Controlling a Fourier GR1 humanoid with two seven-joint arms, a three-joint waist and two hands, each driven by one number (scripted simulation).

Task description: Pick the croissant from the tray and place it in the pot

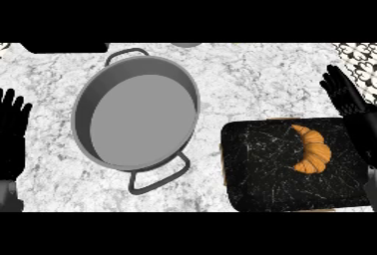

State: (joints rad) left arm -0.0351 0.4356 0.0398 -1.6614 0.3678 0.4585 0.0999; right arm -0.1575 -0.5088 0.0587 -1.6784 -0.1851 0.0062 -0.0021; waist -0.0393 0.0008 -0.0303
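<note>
Left hand (11, 134): one, at the left edge, fingers straight and pointing far, holding nothing, resting.
Counter (250, 84): white marbled top, bearing everything else.
Pot (83, 119): one, grey, round and shallow, left of centre, nothing inside.
Pot handles: two dark loops, one on the far rim (125, 54), one on the near rim (158, 182).
Far edge: a dark shape (63, 47) above the pot, cut off by the view, perhaps a box; cannot tell.
Tray (273, 174): one, black with pale veining, at the near right, just right of the pot's near handle and apart from it.
Croissant (313, 149): one, golden, curved like a crescent, lying on the tray's right half towards its far edge, well apart from the pot.
Right hand (352, 107): one, at the right edge over the tray's far right corner, fingers straight and spread, pointing far, holding nothing.
Croissant to fingers: just left of the right hand, nearer than the fingertips, close but not touched.
</note>
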